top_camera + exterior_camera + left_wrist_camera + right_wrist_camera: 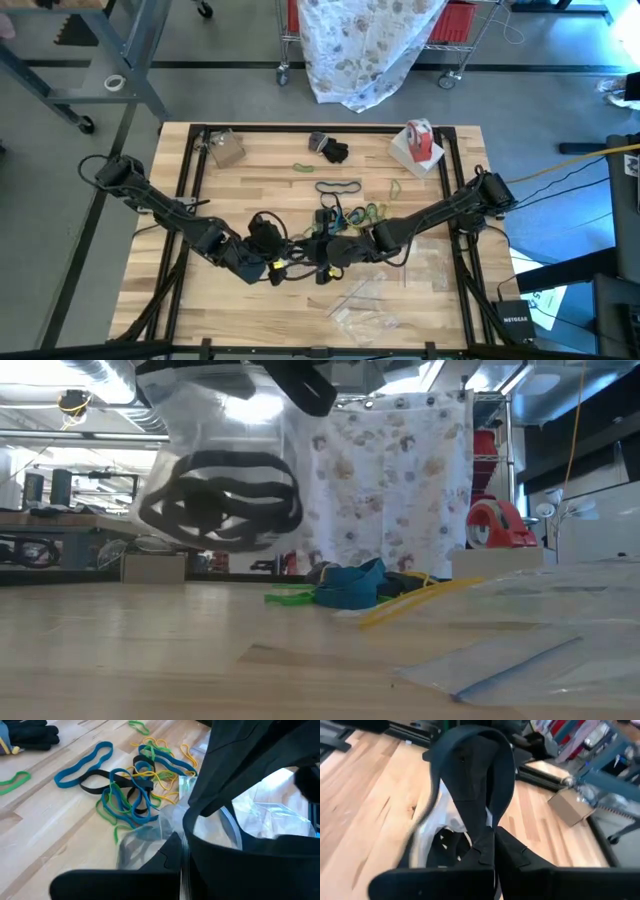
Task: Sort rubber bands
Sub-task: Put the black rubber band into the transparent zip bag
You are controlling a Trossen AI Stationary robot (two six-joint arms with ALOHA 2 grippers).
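A clear plastic bag (215, 480) with black rubber bands (222, 502) inside hangs above the table's middle. My left gripper (270, 258) and my right gripper (335, 252) meet there, both shut, the left on the bag, the right on a black rubber band. A tangled pile of blue, green, yellow and black rubber bands (137, 785) lies on the wood just beyond them, toward the far edge. One blue band (338, 187) and one green band (303, 167) lie loose farther back. My left gripper pinches the bag's top edge (184, 851) between its two shut fingers, slanting down from the table's left. The bag (250, 815) spreads out ahead of the fingers and hangs clear of the table. My right gripper pinches a black rubber band at the bag's top (470, 832) between its shut fingers, slanting down from the table's right, facing my left gripper. The fingers hide the exact spot. The bag with its black bands (442, 842) hangs below, off the wood.
Several flat clear bags (365, 300) lie near the front edge, right of centre. A red-and-white tape roll (420, 140) stands at the far right, a black glove (332, 150) at the far middle, a cardboard box (228, 150) at the far left.
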